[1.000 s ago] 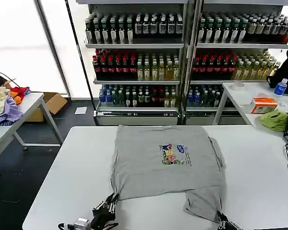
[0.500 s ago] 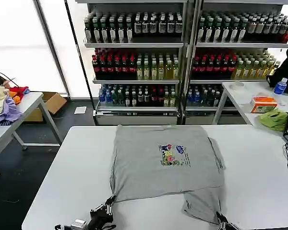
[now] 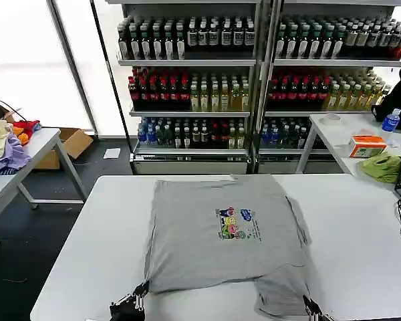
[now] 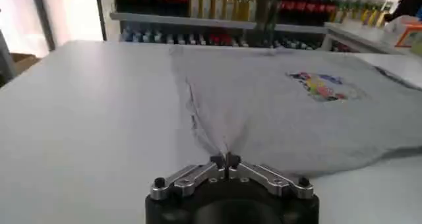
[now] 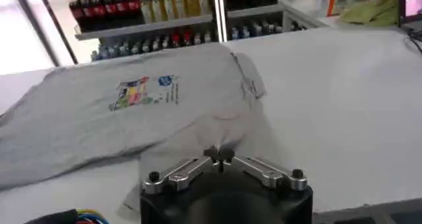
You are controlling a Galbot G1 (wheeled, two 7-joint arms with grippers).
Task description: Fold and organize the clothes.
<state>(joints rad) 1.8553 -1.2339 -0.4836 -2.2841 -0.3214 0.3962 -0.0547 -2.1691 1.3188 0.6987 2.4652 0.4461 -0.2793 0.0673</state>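
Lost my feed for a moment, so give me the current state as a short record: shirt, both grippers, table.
shirt: grey, flat on the table, print facing up, near edge dragged toward the robot
left gripper: shut on the shirt's near left corner, at the table's near edge
right gripper: shut on the shirt's near right corner, at the table's near edge
table: white

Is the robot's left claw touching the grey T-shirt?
Touching. In the left wrist view, the left gripper has its jaws pinched shut on an edge of the light grey short-sleeved shirt, with fabric puckering up from the white table.
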